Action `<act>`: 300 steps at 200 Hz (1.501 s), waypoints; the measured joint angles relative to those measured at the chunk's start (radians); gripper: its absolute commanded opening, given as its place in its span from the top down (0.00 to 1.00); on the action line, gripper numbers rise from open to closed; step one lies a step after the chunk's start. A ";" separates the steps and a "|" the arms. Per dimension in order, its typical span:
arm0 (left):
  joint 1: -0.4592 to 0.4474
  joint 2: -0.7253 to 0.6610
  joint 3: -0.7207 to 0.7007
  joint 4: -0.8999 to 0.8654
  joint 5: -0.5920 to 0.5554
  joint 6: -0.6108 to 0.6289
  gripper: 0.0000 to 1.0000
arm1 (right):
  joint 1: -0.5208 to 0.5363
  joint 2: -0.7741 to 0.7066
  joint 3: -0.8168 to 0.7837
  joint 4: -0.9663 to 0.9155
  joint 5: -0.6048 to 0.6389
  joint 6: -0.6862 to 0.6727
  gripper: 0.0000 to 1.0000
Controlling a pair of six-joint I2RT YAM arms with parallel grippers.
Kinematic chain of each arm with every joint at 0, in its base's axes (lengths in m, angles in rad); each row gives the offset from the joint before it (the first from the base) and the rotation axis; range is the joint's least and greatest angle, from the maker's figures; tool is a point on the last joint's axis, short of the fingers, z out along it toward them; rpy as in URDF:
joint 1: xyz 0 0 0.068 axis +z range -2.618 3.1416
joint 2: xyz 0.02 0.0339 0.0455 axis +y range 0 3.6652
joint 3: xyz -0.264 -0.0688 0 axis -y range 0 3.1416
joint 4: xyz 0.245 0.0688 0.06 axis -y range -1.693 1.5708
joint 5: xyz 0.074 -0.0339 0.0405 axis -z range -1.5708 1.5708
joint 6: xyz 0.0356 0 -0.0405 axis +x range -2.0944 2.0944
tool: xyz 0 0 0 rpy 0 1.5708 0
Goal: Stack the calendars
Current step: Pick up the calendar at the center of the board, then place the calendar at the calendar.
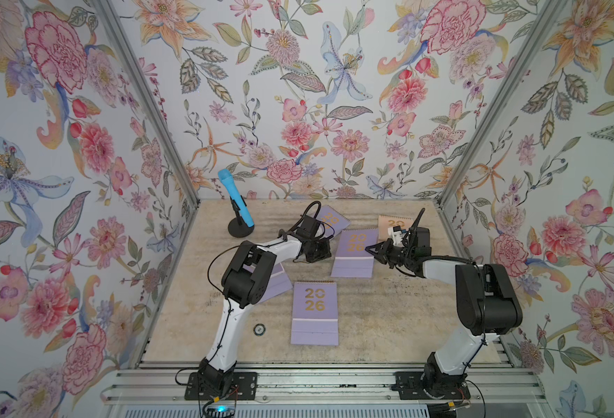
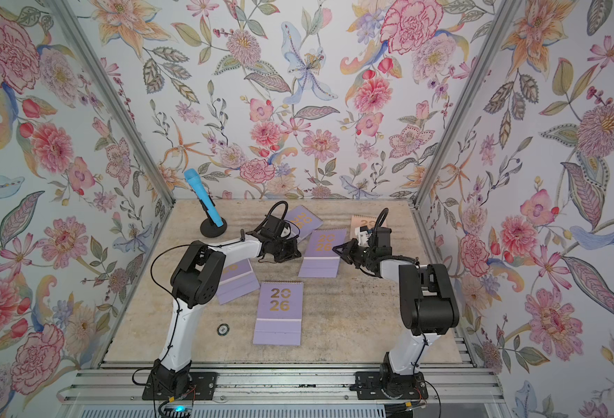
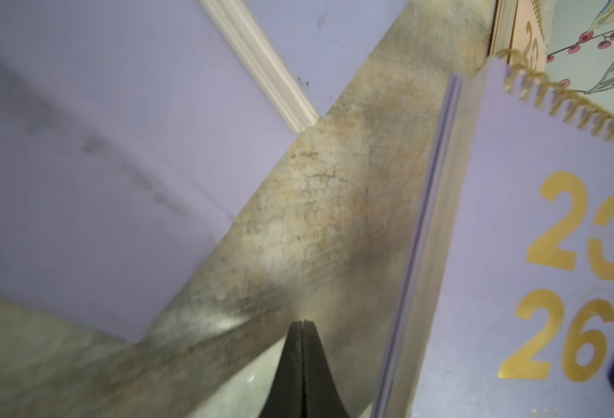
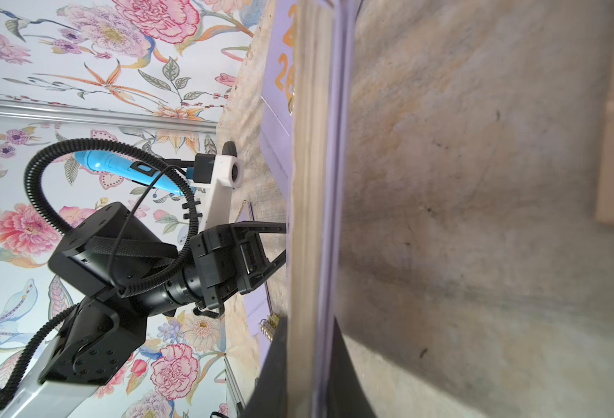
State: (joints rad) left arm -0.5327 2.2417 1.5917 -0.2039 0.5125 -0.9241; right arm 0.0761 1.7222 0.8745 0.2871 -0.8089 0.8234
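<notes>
Five calendars (image 2: 279, 311) counted: four lavender, one peach; none lies on another, so the stack is not begun.
landmark: blue microphone (image 1: 238, 206) on its black stand, at the back of the bench (image 1: 388, 325).
gripped calendar (image 1: 356, 253): lavender, right of the microphone and a little nearer the arm bases.
right pincer (image 1: 368, 249): clamped on that calendar's right-hand edge; the right wrist view shows covers and page block pinched between the fingers.
left pincer (image 3: 302, 325): closed together, empty, over bare bench just beside the gripped calendar's opposite edge.
far lavender calendar (image 1: 336, 220): just right of the microphone, partly behind the left arm; touching the gripped one or not, cannot tell.
peach calendar (image 1: 392, 222): well right of the microphone, along the same back line.
front lavender calendar (image 1: 314, 313): well nearer the arm bases than the microphone, flat.
fourth lavender calendar (image 1: 283, 284): nearer the bases than the microphone, mostly hidden under the left arm.
step (judged): first pick-up, before any carry.
risk, droop: held by one edge only, the free side may hang, swing or drag.
risk, fanning: spiral-bound leaves may splay or slide out if the clamp is shallow.
risk, collision: the left pincer is close; a sideways carry could strike it.
risk, neighbours: a trailing corner could push the far lavender calendar askew.
risk, placement: a swinging calendar would probably land crooked.
</notes>
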 measured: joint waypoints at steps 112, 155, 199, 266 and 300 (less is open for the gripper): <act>0.057 -0.484 -0.504 0.026 -0.050 0.038 1.00 | 0.220 -0.415 -0.243 -0.119 0.065 -0.003 0.94; 0.075 -0.666 -0.729 0.037 -0.077 0.038 1.00 | 0.376 -0.544 -0.385 -0.074 0.148 0.083 0.94; 0.077 -0.783 -0.890 0.061 -0.083 0.037 1.00 | 0.503 -0.551 -0.473 0.037 0.227 0.173 0.94; 0.077 -0.815 -0.988 0.078 -0.098 0.037 1.00 | 0.637 -0.384 -0.479 0.258 0.298 0.262 0.94; 0.077 -0.815 -0.994 0.091 -0.098 0.037 1.00 | 0.645 -0.306 -0.477 0.338 0.302 0.290 0.94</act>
State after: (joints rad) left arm -0.4561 1.4265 0.5976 -0.1127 0.4145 -0.8871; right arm 0.7208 1.4162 0.3977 0.6254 -0.5068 1.1130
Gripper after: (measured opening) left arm 0.047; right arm 0.109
